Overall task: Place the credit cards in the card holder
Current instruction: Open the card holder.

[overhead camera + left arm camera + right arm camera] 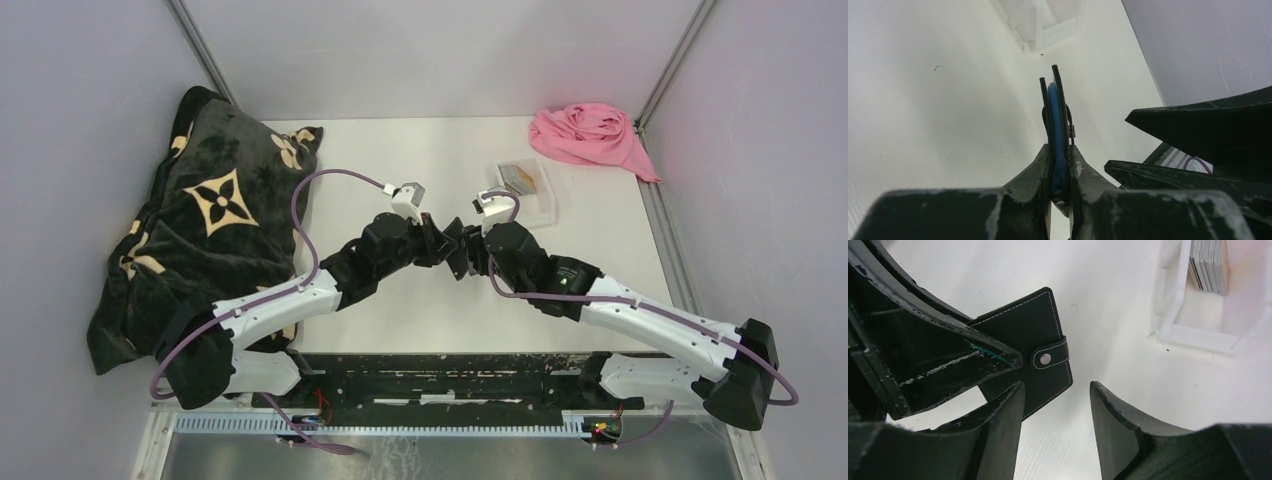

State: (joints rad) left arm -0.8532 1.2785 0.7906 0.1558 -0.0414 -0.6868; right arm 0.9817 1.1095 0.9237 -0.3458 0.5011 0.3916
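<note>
Near the middle of the white table [400,150], the 2 arms are seen meeting tip to tip. The card holder [1028,330] is gripped by the left gripper [1058,150], whose 2 fingers are clenched on it from either side. In the left wrist view the holder is presented edge-on and upright: 2 black covers are pressed close together, slightly parted at the far end, and the blue lining [1057,115] is exposed between them. In the right wrist view its black outer face with pale stitching is shown, and the strap [1058,352] is laid across the edge and fastened at 1 metal stud [1046,358]. The holder's lower edge is held clear of the table. The right gripper [1057,390] is held just beside the holder with its jaws released and spread wide; 1 of its fingers [1118,425] is seen well apart from the other, and the holder's corner is located just beyond their tips, not between them. The credit cards [1208,265] are found as a stack standing on edge inside the clear tray [1198,335], which is set on the table beyond the right gripper, apart from the holder. A pink cloth [585,135] is noted at the far right corner and a black blanket [210,220] with tan flower marks along the left side.
</note>
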